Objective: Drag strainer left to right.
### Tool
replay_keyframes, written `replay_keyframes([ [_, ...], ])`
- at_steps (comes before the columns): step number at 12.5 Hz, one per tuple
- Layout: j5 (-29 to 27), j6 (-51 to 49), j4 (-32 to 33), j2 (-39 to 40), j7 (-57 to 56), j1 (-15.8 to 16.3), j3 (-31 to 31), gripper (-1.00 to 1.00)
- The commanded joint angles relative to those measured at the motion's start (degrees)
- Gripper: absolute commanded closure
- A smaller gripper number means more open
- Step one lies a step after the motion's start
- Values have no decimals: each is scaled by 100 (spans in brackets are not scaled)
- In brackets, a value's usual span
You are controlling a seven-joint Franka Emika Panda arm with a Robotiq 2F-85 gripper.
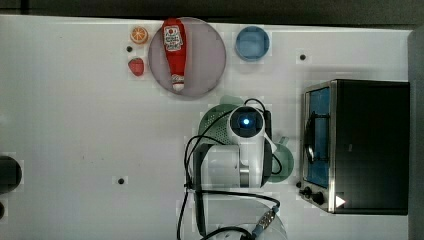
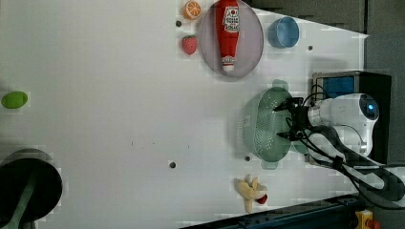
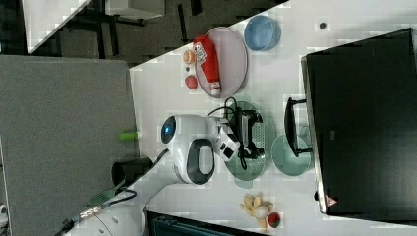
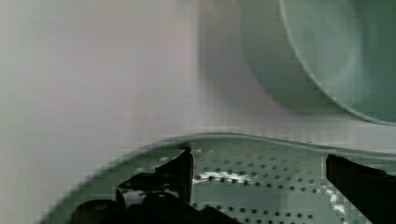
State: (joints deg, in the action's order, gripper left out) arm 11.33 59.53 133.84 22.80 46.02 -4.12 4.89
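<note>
Strainer (image 2: 260, 126) sits on the white table (image 2: 119, 95), just beside the black toaster oven (image 1: 370, 145), between it and the open middle of the table. Gripper (image 2: 285, 122) is down inside the basin, fingers (image 4: 180, 170) spread wide apart with nothing between them, tips near the perforated wall at the rim facing the oven.

Around the strainer, all placed from it:
- Green mug (image 3: 291, 155): just beside the rim, wedged between strainer and oven front. That's what blocks the oven side.
- Oven door handle (image 3: 291, 127) sticks out towards the mug.
- Grey plate (image 1: 205, 70) with one ketchup bottle (image 1: 174, 52) lying on it: near the strainer's end handle, apart from it.
- Blue bowl (image 1: 252, 43): past the plate, well apart.
- Orange slice (image 1: 139, 34) and strawberry (image 1: 136, 66): beyond the plate.
- Banana toy (image 2: 250, 191): near the other end handle.
- Green lime-like piece (image 2: 14, 99) and a black round object (image 2: 28, 183): far side of the table.

Count: one of each.
</note>
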Motion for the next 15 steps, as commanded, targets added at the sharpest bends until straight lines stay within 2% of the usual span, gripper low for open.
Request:
replay_keyframes([
  [1, -79, 52, -7, -171, -302, 106, 202, -100],
  [3, -79, -36, 37, -502, -689, 113, 75, -100],
  [6, -86, -650, 16, -1510, -2324, 115, -49, -100],
  [8, -139, -1600, -214, -2220, -3077, 118, -127, -100],
  [11, -634, -3204, -850, -3102, -3257, 146, -366, -100],
  [13, -964, -4246, -1359, -3518, -3461, 153, -475, -100],
  [15, -989, -5033, -1835, -3742, -4112, 148, -455, -100],
])
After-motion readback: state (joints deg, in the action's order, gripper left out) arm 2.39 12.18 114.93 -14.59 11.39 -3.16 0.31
